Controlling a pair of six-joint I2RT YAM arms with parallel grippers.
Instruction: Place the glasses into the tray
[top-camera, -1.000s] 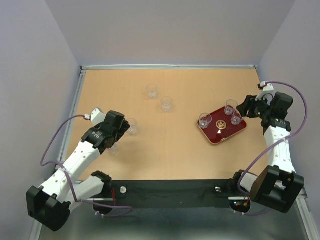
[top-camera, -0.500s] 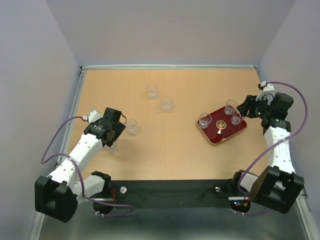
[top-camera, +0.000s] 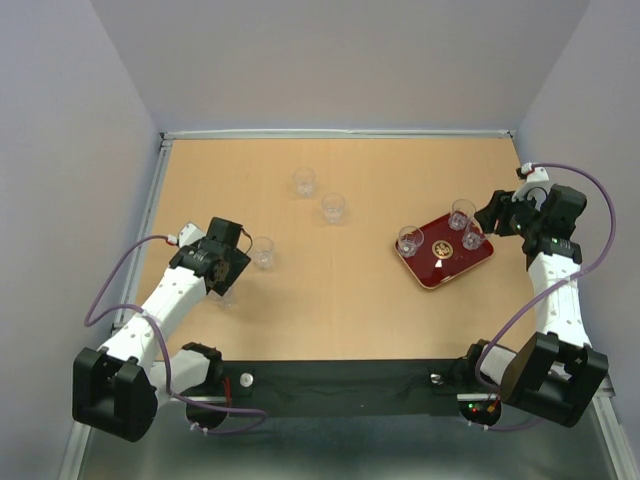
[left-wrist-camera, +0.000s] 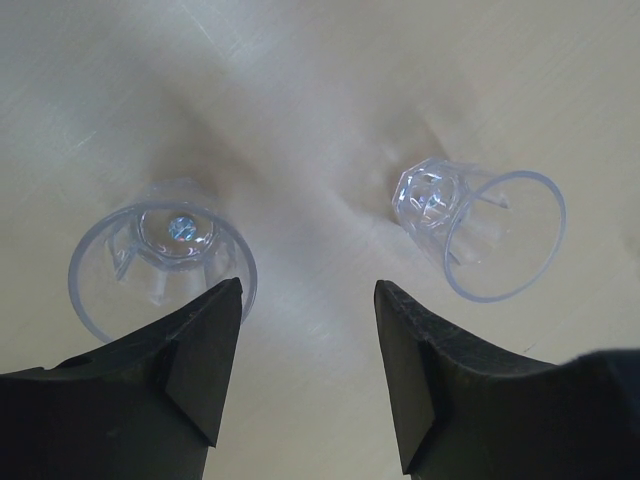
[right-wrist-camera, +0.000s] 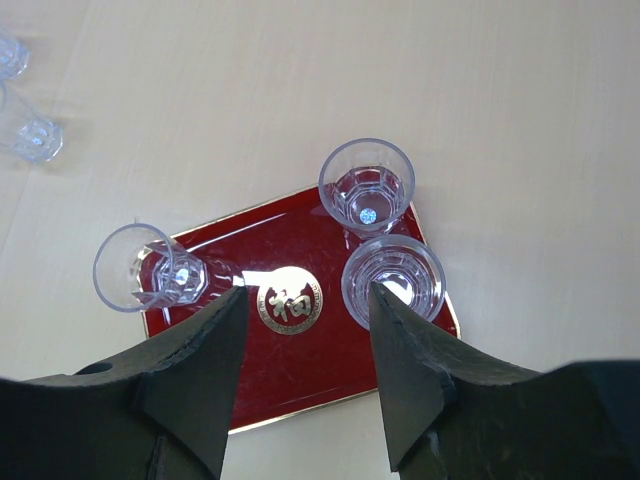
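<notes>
Three glasses (right-wrist-camera: 366, 185) on the tray (right-wrist-camera: 310, 370) — four more across the table (top-camera: 350, 300).

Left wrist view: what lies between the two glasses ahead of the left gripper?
Nothing but bare table. The left wrist view shows the glass on the left and the glass on the right standing apart with only wood between them.

Glossy dark red rectangular tray (top-camera: 447, 268), round gold emblem (right-wrist-camera: 288, 299), right side, three small clear tumbler glasses (top-camera: 410, 240) upright on it, four more off it, left.
</notes>
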